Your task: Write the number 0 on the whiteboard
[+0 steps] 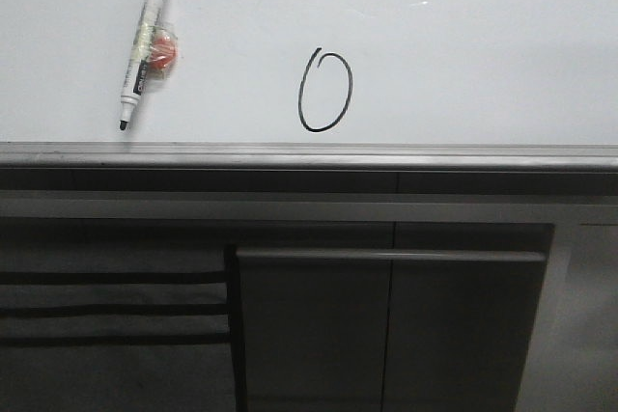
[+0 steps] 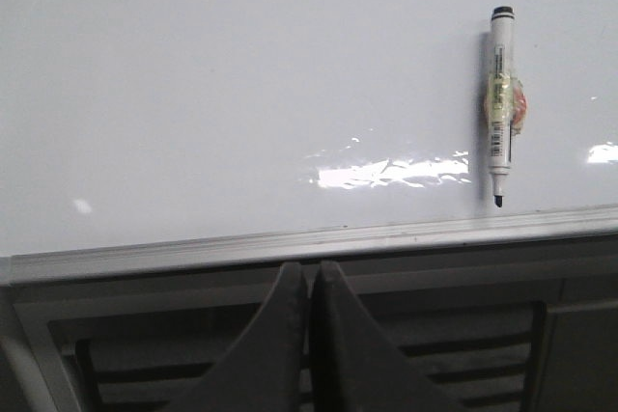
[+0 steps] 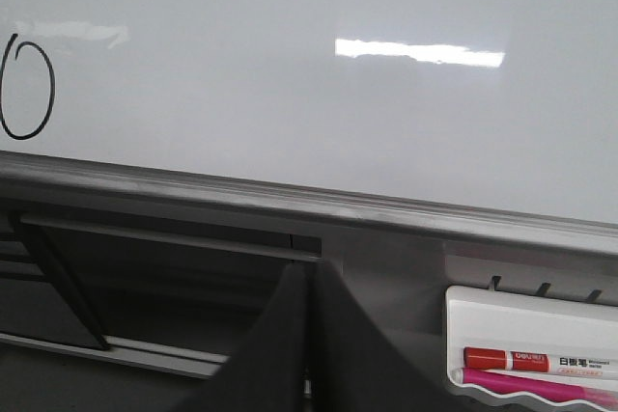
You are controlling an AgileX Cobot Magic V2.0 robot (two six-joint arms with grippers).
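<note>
- Nearest our wrist cameras sit our two dark grey pincers, the left gripper and the right gripper; each has its jaws pressed together and holds nothing.
- Both hang below the grey metal edge rail, off the large glossy white whiteboard.
- The number 0, a thin black oval taller than wide and leaning slightly, stands on the board just above the rail.
- The white marker with black cap, a red lump taped to it, lies on the board, long axis near upright, tip toward the rail, well apart from the oval.
- We judge our left arm nearer the marker; the writing looks done.
- Around the oval the board is bare and glary.
</note>
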